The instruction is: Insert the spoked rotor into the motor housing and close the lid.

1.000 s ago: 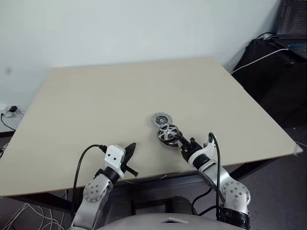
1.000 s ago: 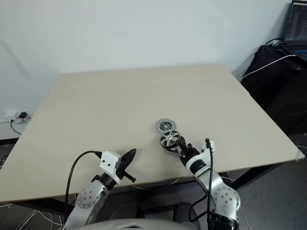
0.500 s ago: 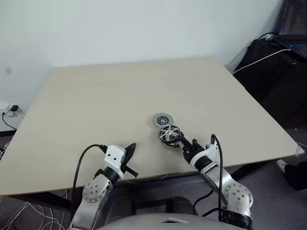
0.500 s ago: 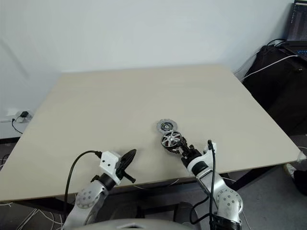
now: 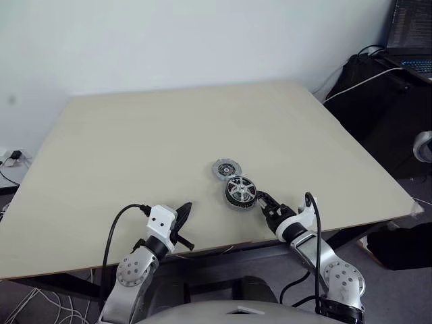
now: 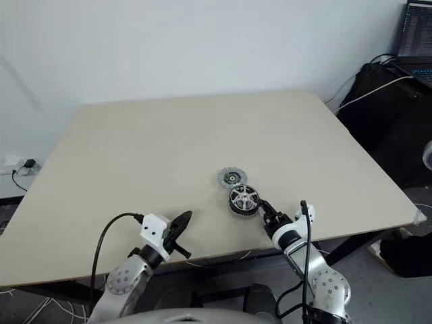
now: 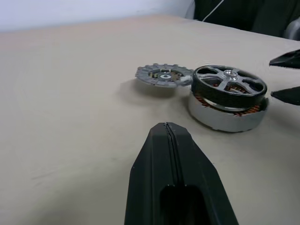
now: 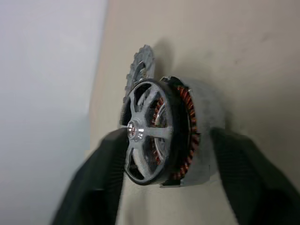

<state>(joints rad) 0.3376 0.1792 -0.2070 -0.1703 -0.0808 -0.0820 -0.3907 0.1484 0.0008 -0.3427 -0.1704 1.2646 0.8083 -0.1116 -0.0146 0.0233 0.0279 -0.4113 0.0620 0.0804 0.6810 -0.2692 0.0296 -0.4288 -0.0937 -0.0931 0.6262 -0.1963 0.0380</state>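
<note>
- The rotor [image 7: 229, 84] sits on top of the housing [image 7: 226, 115], a bit tilted; copper windings show under its dark rim
- Both stand on the table [image 5: 135, 148], near the front edge
- The lid [image 5: 226, 169] lies flat just behind them, touching or nearly touching the rotor
- The right gripper [image 5: 262, 200] is just beside the rotor, its fingers [image 8: 96, 183] spread apart just short of it, not clamping it
- The left gripper [image 5: 182, 212] has its fingers pressed together, holding nothing, well apart from the parts
</note>
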